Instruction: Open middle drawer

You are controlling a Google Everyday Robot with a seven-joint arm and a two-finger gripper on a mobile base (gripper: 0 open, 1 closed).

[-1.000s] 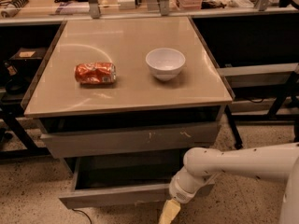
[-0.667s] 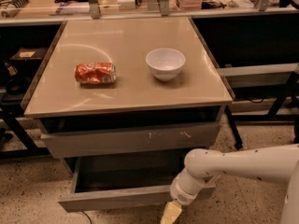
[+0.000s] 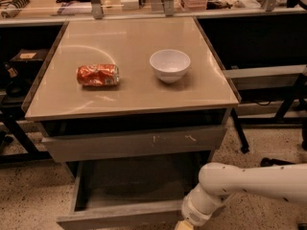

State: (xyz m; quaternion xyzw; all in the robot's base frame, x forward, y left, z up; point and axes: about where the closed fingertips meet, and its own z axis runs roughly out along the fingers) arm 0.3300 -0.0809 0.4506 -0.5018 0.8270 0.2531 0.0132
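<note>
A crushed red can [image 3: 98, 75] is lying on its side on the left part of the tan worktop [image 3: 134, 97], and a white bowl [image 3: 170, 64] is sitting upright to its right, well apart from it. Under the worktop, the upper drawer [image 3: 129, 143], its grey front carrying pale scratch marks, is standing slightly out from the frame. Below it the middle drawer [image 3: 134, 190] is standing far out toward the camera, showing its grey inside, with its plain front panel running along the bottom edge of the view. From the right edge a white arm [image 3: 254, 181] is reaching in low, sloping down and leftward, bending at a rounded joint and pointing its wrist down at the right end of that front panel. The gripper [image 3: 184, 225] is sitting at the very bottom of the view, just by that front corner, mostly cut off by the frame; whether it is open or closed, or gripping the panel, cannot be told.
</note>
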